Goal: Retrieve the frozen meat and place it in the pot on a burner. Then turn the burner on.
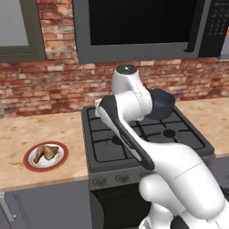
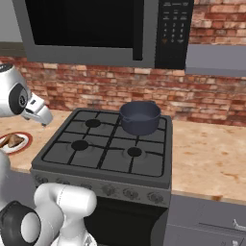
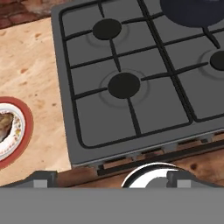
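Note:
The frozen meat [image 1: 46,152], a lumpy golden-brown chicken piece, lies on a white plate with a red rim [image 1: 29,164] on the counter left of the stove. In the hand view the meat [image 3: 4,124] and plate [image 3: 24,131] sit at the left edge. A dark blue-grey pot [image 2: 140,117] stands on the rear right burner, partly behind the arm in the left base view. My gripper [image 3: 111,179] is open and holds nothing. It hovers above the stove's front left corner, looking down on the front left burner [image 3: 124,85]. The plate is off to its left.
The dark grey stove [image 2: 103,163] has black grates and a row of knobs [image 2: 110,190] along its front. A microwave [image 2: 96,29] hangs above it against a brick wall. Wooden counter [image 2: 206,153] runs on both sides of the stove.

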Motion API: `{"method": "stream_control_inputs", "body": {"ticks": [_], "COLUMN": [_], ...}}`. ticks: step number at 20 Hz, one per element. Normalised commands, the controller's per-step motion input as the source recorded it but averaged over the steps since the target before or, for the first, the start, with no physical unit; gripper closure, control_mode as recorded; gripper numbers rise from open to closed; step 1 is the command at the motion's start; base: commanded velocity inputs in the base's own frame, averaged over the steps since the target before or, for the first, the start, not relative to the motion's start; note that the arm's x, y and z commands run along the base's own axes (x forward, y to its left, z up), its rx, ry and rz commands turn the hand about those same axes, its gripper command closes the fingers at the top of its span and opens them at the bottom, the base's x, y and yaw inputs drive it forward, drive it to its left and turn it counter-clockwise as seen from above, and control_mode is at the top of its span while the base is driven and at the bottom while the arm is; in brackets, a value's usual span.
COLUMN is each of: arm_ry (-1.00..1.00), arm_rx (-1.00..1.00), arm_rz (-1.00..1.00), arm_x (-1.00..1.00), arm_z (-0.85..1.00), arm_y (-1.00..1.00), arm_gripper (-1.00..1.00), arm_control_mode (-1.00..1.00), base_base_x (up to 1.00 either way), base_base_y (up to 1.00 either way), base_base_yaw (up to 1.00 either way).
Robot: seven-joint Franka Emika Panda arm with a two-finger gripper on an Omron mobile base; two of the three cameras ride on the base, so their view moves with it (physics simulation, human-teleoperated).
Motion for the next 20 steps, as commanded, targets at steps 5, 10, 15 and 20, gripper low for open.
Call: {"method": "stream_control_inputs", "body": {"ticks": [5,10,15,20], "arm_ry": [0.0,-0.05,-0.13,-0.01], "arm_rx": [0.0,0.0,0.0,0.0], "arm_rz": [-0.03,-0.02,0.0,-0.03], "arm_x": [0.0,0.0,0.0,0.06], "arm_z": [-0.06,-0.24,-0.18,-0.16], "arm_y": [0.61,0.66,0.55,0.57], "arm_gripper": [-1.0,-1.0,-1.0,-1.0], "arm_control_mode": [-1.0,-1.0,-1.0,-1.0], "base_base_x": [0.0,0.0,0.0,0.0], "base_base_y": [0.0,0.0,0.0,0.0], "base_base_yaw": [0.0,0.0,0.0,0.0]}}
